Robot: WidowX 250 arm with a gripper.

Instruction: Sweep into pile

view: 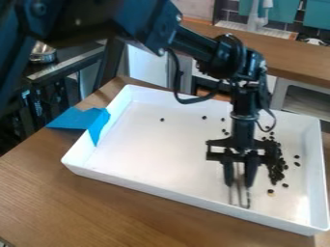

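Dark bits: main cluster at right, gather the strays

Gripper [239,185] low over right half of white tray [161,186], just left of the main cluster of dark bits [277,171]. Thin grey piece [247,195] shows below it. Pincer state: closed, gripping that piece. Strays: one upper left of tray, one upper middle, a few above gripper, some right of and below cluster. Blue tape [80,119] over tray's left wall, on wooden table [77,202].

Judgement: sweeping under way, pile loose. Lift clear before crossing the cluster, or it likely scatters. Set down on the far side of each stray, sweeping edge flat and low, then push slowly toward cluster. Upper left stray needs the longest push rightward. Short strokes; stop at pile's edge. Too much height skips bits, too much pressure may shift tray.
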